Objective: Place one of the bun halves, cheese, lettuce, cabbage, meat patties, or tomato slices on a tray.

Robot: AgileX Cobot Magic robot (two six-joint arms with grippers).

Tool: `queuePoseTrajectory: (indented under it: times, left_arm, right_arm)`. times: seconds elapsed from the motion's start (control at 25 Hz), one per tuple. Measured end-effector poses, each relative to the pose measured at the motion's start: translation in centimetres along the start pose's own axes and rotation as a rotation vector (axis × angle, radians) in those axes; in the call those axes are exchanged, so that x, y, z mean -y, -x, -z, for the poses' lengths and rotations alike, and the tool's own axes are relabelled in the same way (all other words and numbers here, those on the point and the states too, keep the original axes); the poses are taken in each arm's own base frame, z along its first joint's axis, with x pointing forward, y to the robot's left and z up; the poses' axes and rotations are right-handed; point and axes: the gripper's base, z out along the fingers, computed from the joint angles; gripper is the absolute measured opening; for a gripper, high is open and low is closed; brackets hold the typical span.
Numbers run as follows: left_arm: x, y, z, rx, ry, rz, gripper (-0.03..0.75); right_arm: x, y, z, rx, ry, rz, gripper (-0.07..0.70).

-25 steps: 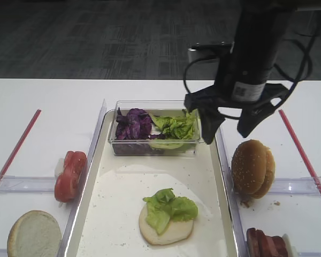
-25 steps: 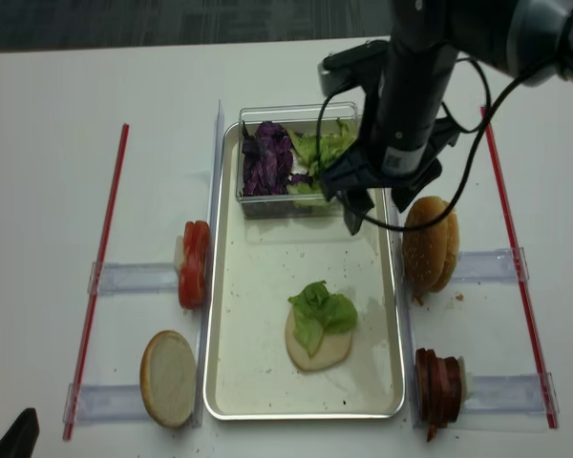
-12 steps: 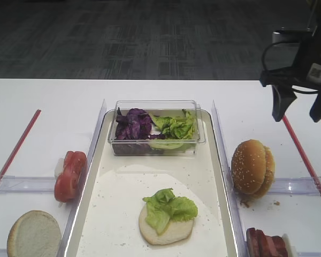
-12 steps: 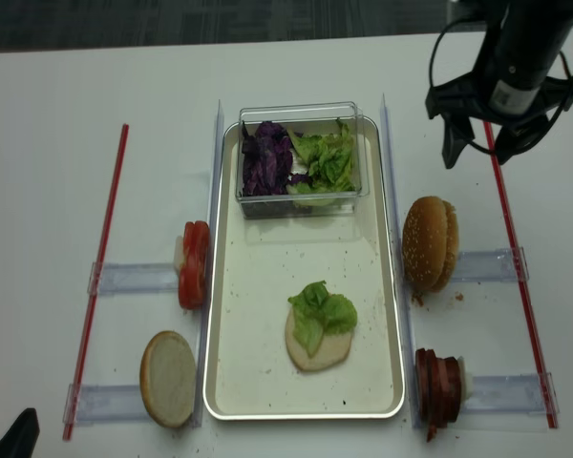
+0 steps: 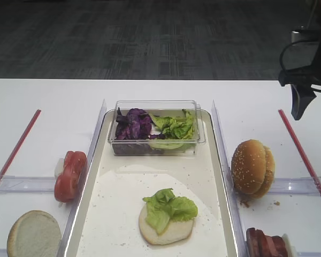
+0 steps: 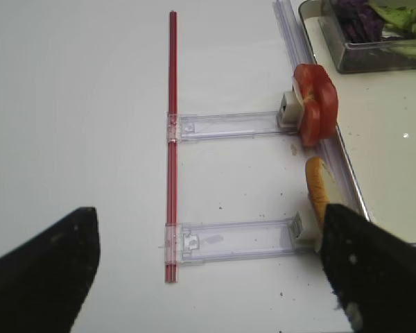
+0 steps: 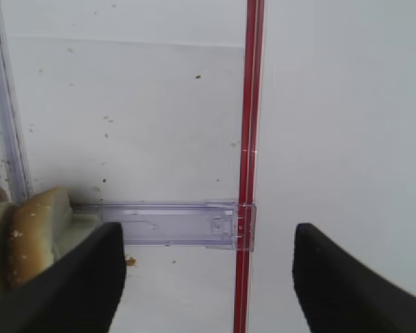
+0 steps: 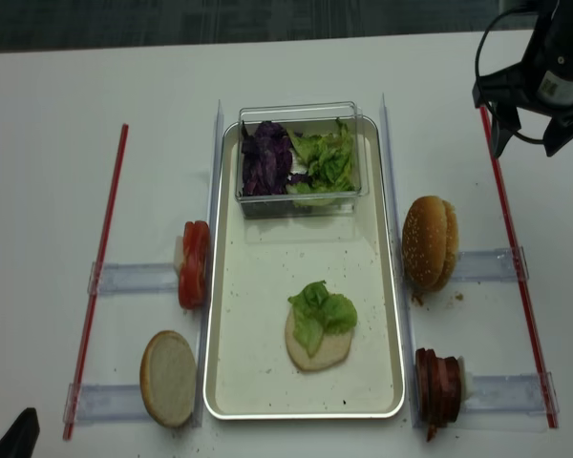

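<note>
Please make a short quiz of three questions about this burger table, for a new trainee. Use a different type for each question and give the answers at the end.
1. True or false: a lettuce leaf lies on the flat bun half in the tray.
2. Multiple choice: what shares the clear box with the green leaves? A) tomato slices B) purple cabbage C) meat patties
3. Fill in: the right hand hangs over the table at the far right, open and ____.

Key: 1 true; 2 B; 3 empty
</note>
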Motion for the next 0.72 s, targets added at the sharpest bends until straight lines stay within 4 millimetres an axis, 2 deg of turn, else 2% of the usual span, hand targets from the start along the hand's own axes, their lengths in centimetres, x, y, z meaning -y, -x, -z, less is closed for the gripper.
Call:
queuePoseTrajectory:
  times: [0.28,0.4,0.52,0.72]
  left_arm:
    - [0.0,0.0,0.0,0.0,0.0,0.0,0.597]
    - [0.0,0.0,0.0,0.0,0.0,0.0,0.597]
    - [0.0,0.0,0.0,0.0,0.0,-0.002,0.597]
    - [0.0,0.0,0.0,0.0,0.0,-0.002,0.597]
  right_arm:
    - [0.0,-0.3,1.1,0.028,-0.006,0.004,0.534]
    - [0.0,-1.2,1.9,0.044,-0.007,0.006,0.534]
    - [0.0,-3.0,2.1,0.028,-0.011,0.006,0.534]
    - [0.2,-8.0,1.3,-0.04,-0.015,0.001,0.534]
